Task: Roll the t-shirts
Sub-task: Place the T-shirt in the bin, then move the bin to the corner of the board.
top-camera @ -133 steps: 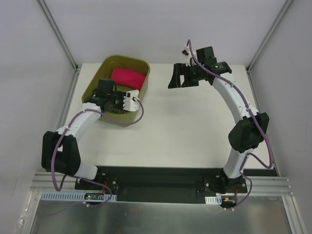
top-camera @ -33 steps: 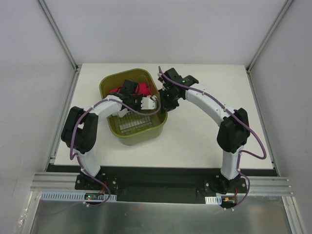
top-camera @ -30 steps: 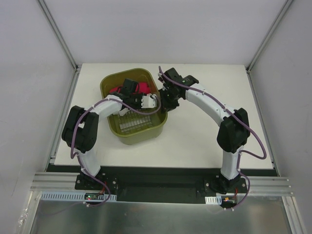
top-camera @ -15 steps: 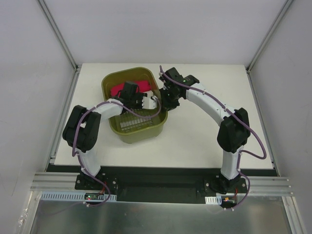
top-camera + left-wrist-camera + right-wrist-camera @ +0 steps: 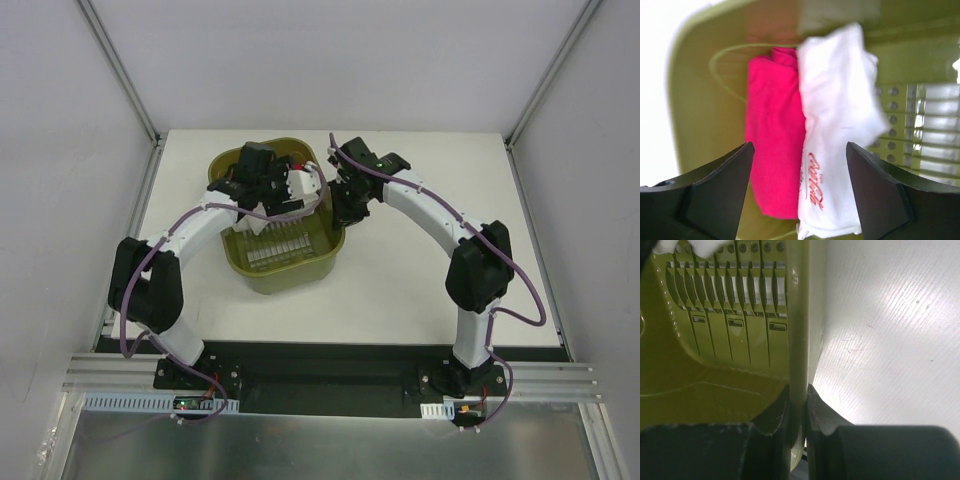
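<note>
In the left wrist view two rolled t-shirts lie side by side on the floor of an olive green basket [image 5: 700,85]. One is a bright pink bundle [image 5: 772,145]. The other, to its right, is a white roll [image 5: 840,115] with red lettering. My left gripper [image 5: 799,147] hangs open above them, touching neither, one finger on each side. From above, the left gripper [image 5: 268,178] covers the basket's far end and partly hides the shirts. My right gripper [image 5: 799,390] is shut on the basket's right rim [image 5: 799,315]; in the top view the right gripper [image 5: 343,208] is at the basket's [image 5: 285,278] right edge.
The basket floor has a slotted, perforated section [image 5: 925,125] beside the white roll. White tabletop [image 5: 885,315] lies to the right of the basket. Grey walls with metal frame posts [image 5: 120,70] enclose the table on three sides.
The left gripper has opened, risen, and shifted toward the basket's far end, leaving the white roll beside the pink one. The right gripper has closed on the rim.
</note>
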Tool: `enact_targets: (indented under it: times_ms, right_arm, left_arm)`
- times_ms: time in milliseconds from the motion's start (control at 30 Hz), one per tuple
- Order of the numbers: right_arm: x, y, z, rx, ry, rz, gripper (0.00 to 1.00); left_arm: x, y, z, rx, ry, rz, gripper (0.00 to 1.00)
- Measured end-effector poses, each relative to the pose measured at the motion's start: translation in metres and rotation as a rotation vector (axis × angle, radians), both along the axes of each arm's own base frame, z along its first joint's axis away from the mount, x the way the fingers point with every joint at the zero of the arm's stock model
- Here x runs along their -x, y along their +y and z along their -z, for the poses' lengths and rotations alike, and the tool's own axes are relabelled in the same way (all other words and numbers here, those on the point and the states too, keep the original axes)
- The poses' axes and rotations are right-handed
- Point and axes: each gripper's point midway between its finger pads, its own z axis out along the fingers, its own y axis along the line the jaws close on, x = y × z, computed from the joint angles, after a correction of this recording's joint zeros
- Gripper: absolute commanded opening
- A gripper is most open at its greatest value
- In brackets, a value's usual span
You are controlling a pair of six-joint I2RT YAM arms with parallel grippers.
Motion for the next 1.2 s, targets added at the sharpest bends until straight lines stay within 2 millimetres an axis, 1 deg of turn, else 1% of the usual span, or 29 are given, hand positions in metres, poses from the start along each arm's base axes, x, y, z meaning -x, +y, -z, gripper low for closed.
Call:
enact_targets:
  times_ms: [100,167,200,233,300,333,367,433,467,533,567,700,867,933,1000,1200]
  right_arm:
    - [-0.001,0.0,0.0,-0.006,0.004,-0.002,0.01]
    - [-0.001,0.0,0.0,-0.008,0.006,-0.003,0.01]
    - [-0.001,0.0,0.0,-0.009,0.006,-0.003,0.01]
    - [-0.001,0.0,0.0,-0.009,0.006,-0.004,0.01]
    - [-0.002,0.001,0.0,-0.01,0.007,-0.004,0.01]
    - [-0.003,0.001,0.0,-0.01,0.007,-0.005,0.01]
    - [-0.004,0.002,0.0,-0.011,0.007,-0.005,0.01]
    - [-0.005,0.002,0.0,-0.013,0.007,-0.005,0.01]
    - [-0.005,0.002,0.0,-0.014,0.008,-0.005,0.01]
    - [-0.005,0.002,0.0,-0.016,0.009,-0.006,0.01]
    - [-0.005,0.003,0.0,-0.016,0.009,-0.006,0.01]
    - [-0.005,0.003,0.0,-0.017,0.009,-0.006,0.01]
    - [-0.006,0.002,0.0,-0.02,0.011,-0.005,0.01]
    - [-0.006,0.002,0.0,-0.022,0.012,-0.005,0.01]
    - [-0.006,0.002,0.0,-0.024,0.013,-0.005,0.01]
    - [-0.007,0.002,0.0,-0.03,0.015,-0.005,0.01]
  left_arm:
    - [-0.003,0.0,-0.023,0.066,0.012,-0.047,0.75]
    - [0.0,0.0,-0.031,0.094,0.018,-0.052,0.75]
    - [0.005,0.001,-0.034,0.099,0.025,-0.047,0.74]
    - [0.009,0.002,-0.034,0.103,0.032,-0.042,0.71]
    - [0.023,0.005,-0.028,0.098,0.064,-0.03,0.63]
    - [0.031,0.006,-0.023,0.096,0.09,-0.02,0.55]
    - [0.037,0.006,-0.017,0.097,0.121,-0.013,0.4]
    - [0.047,0.004,-0.005,0.104,0.185,-0.006,0.21]
    - [0.051,0.002,0.0,0.111,0.218,-0.006,0.0]
    - [0.056,-0.002,0.01,0.126,0.289,-0.013,0.0]
    - [0.055,-0.003,0.014,0.125,0.306,-0.019,0.0]
    - [0.045,-0.003,0.039,0.107,0.409,-0.073,0.0]
    - [0.045,0.018,0.072,0.033,0.499,-0.144,0.0]
    - [0.044,0.026,0.08,0.008,0.516,-0.169,0.0]
    - [0.037,0.033,0.085,-0.017,0.519,-0.194,0.0]
    - [0.023,0.043,0.094,-0.067,0.509,-0.218,0.0]
